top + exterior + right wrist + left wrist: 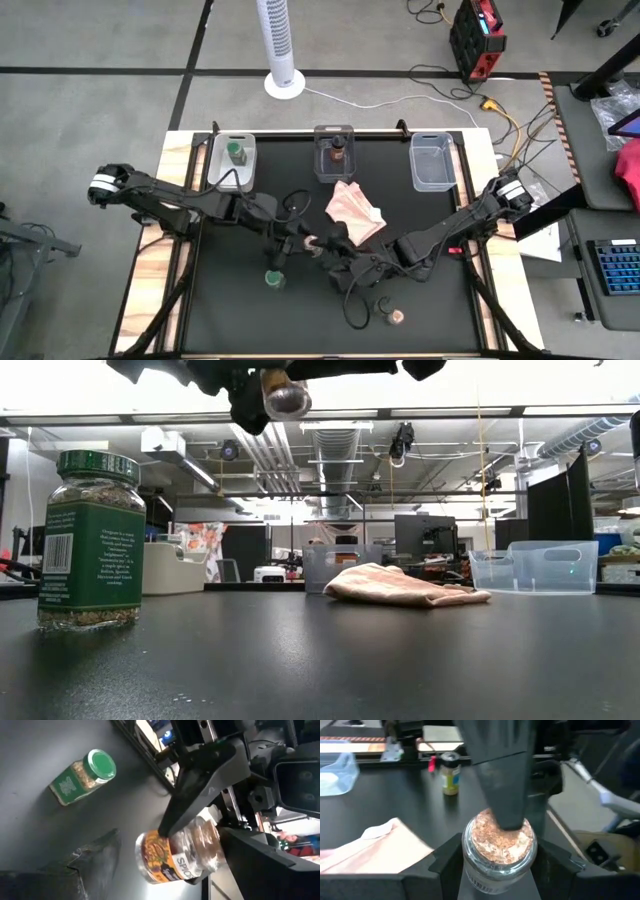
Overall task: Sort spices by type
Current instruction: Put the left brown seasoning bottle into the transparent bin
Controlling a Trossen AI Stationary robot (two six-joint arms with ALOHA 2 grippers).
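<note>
- The left gripper (296, 243) hangs above the middle of the black table (240, 310), its fingers clamped on a glass spice jar (303, 243) filled with pinkish-tan flakes.
- In the left wrist view this held jar (499, 851) sits between the two dark fingers (451, 855), its base facing the camera.
- The right gripper (335, 255) is just beside that same jar on its other side, jaws spread wide and not closed on anything; one of its fingers (202, 785) lies over the jar's round end.
- A green-lidded spice jar (273, 279) stands upright on the table just below the left gripper, near it but apart.
- A tan-lidded spice jar (396, 316) stands well past the right gripper, toward the table's near edge.
- A pink cloth (353, 212) lies just beyond both grippers.
- Farther beyond stand three clear bins: the left bin (232, 170) holds a green-lidded jar (234, 152), the middle bin (333, 165) a dark-lidded jar (337, 152), and the right bin (433, 165) stands well apart.
</note>
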